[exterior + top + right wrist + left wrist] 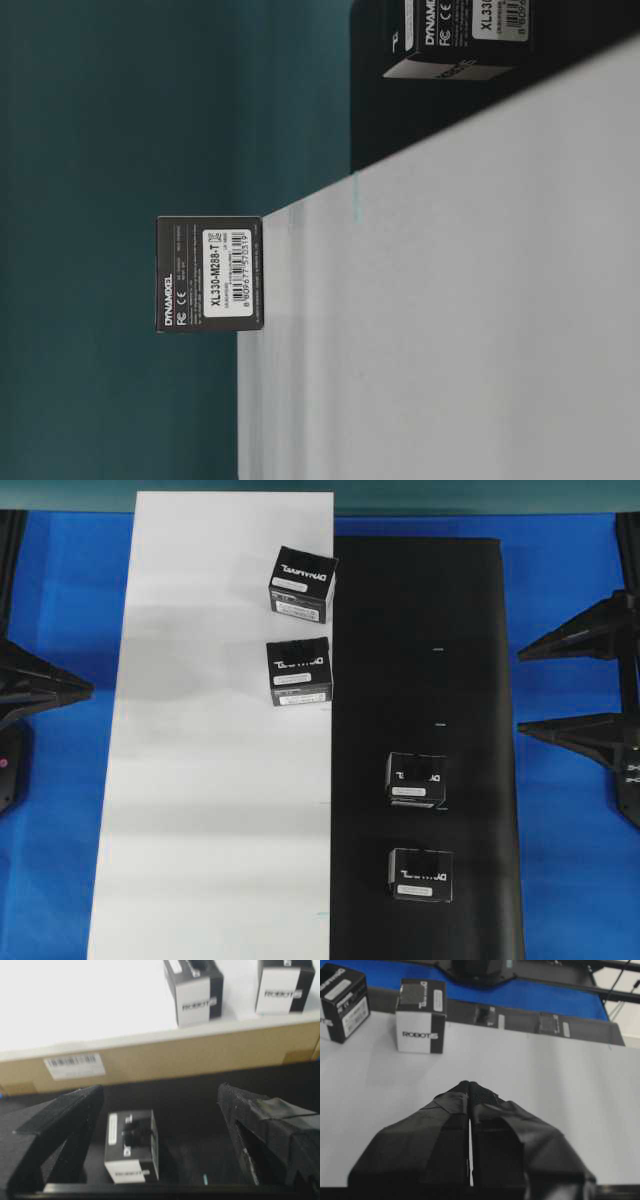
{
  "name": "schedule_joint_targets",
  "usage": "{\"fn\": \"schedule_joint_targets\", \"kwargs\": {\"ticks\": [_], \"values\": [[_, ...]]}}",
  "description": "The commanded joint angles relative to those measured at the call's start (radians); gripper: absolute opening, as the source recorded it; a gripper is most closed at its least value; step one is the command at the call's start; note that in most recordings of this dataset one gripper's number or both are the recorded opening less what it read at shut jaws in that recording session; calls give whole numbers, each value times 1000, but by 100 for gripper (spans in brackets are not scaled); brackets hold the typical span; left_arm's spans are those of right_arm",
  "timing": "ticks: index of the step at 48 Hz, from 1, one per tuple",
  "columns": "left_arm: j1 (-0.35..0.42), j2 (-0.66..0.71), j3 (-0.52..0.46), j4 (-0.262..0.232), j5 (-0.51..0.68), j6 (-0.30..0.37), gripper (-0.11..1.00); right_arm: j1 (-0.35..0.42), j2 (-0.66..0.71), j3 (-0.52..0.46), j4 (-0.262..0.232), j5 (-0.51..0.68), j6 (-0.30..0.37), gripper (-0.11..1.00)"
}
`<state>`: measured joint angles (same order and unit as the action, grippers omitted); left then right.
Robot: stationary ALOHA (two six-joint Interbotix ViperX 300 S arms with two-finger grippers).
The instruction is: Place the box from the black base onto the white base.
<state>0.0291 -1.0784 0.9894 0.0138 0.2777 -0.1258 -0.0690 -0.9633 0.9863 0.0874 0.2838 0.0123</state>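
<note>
Two boxes already stand on the white base (200, 780), close to its right edge, probably because that edge is nearest for the delivering arm. Two others wait on the black base (420, 630); the box (416, 780) farther from the near edge looks the likely next one. The right end effector (160, 1130) is spread wide and empty, with a box lying beyond its fingers. The left end effector (470, 1091) is pressed together, holding nothing.

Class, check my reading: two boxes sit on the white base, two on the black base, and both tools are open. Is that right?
Not quite. Only the right tool is open; the left tool is shut, fingers pressed together, as the left wrist view shows. Two boxes on the white base and two on the black base is correct.
</note>
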Motion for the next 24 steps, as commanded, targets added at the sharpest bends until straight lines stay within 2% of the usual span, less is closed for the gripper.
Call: {"fn": "schedule_joint_targets", "kwargs": {"ticks": [1,12,24], "values": [[2,9,-8,3,-5,-2,-3,2,3,14,5,-8,5,99],[0,6,-8,2,-9,-2,-3,2,-2,34,3,-3,55,99],[-6,-17,-2,2,-31,2,-3,2,-25,40,-31,-21,0,99]]}}
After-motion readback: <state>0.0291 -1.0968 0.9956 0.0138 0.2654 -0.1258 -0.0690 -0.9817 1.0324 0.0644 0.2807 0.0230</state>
